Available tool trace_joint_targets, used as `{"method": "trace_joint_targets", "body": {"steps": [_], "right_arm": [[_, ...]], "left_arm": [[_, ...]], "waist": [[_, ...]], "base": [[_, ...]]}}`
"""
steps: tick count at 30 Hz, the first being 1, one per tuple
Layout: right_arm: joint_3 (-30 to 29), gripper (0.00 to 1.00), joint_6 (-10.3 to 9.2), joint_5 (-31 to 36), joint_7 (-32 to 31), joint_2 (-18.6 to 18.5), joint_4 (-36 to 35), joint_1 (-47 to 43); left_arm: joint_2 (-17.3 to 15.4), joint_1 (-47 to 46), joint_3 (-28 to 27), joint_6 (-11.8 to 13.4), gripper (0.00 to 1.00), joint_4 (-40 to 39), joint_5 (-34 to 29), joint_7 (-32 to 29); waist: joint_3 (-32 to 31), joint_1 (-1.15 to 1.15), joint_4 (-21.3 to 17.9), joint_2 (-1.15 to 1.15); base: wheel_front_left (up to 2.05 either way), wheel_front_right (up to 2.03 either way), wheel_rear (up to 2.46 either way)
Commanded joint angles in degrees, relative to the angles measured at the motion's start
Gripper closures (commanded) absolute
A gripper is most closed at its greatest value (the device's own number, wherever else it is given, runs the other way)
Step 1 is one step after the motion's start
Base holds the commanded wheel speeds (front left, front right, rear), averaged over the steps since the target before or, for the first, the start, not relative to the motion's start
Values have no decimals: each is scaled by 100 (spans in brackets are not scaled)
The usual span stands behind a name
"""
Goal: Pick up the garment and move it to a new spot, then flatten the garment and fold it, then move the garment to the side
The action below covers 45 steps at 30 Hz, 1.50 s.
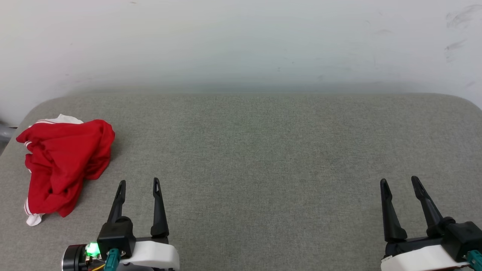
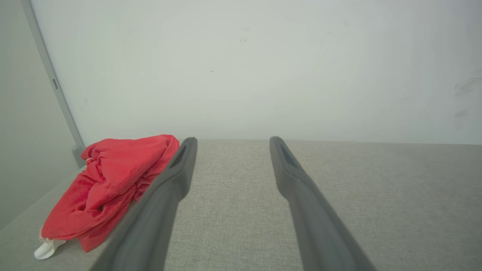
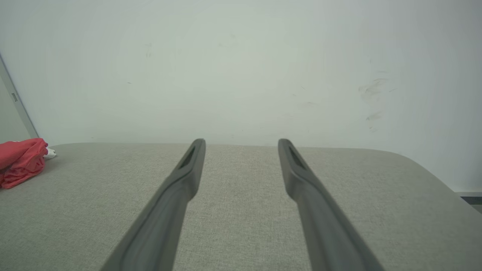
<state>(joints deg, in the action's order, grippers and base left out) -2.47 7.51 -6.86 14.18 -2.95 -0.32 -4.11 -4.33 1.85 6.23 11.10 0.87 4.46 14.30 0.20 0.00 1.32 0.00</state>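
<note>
The garment point(image 1: 64, 165) lies crumpled in a red heap at the far left of the grey fabric surface point(image 1: 263, 150), with white sleeve bits poking out at its top and bottom. My left gripper point(image 1: 138, 183) stands open near the front edge, just right of the heap and apart from it. In the left wrist view the garment point(image 2: 109, 188) sits left of the open left gripper point(image 2: 232, 140). My right gripper point(image 1: 399, 180) is open at the lower right, far from the cloth. The right wrist view shows the garment point(image 3: 20, 162) at its left edge and the open right gripper point(image 3: 241, 141).
A pale wall point(image 1: 241, 41) rises behind the surface. The surface's back corners are rounded, and its left edge runs close beside the garment. A grey post point(image 2: 52, 82) stands at the wall corner on the left.
</note>
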Motion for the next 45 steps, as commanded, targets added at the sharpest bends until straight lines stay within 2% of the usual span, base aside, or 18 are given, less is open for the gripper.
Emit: {"method": "trace_joint_targets", "body": {"steps": [1,7,13,32,38,45], "right_arm": [[12,0,-4,128,61,13,-55,-75],[49,0,-4,197,116,13,-69,-86],[-13,0,-4,-84,108,13,-5,-92],[19,0,-4,-140,107,13,25,-119],[59,0,-4,-119,107,13,9,-127],[77,0,-4,-129,107,14,-16,-170]], "left_arm": [[21,44,-7,10,0,-28,-118,50],[36,86,-25,-1,0,-37,-348,107],[55,93,-68,-51,0,-4,-323,99],[106,83,-149,-132,0,50,-334,95],[116,21,-199,-163,0,58,-324,95],[123,-8,-276,-187,0,44,-303,94]], "waist": [[0,0,4,0],[-1,0,11,0],[6,0,10,0],[23,0,79,0],[49,0,281,0],[78,0,719,0]], "base": [[0,0,0],[0,0,0],[0,0,0],[0,0,0],[0,0,0],[0,0,0]]}}
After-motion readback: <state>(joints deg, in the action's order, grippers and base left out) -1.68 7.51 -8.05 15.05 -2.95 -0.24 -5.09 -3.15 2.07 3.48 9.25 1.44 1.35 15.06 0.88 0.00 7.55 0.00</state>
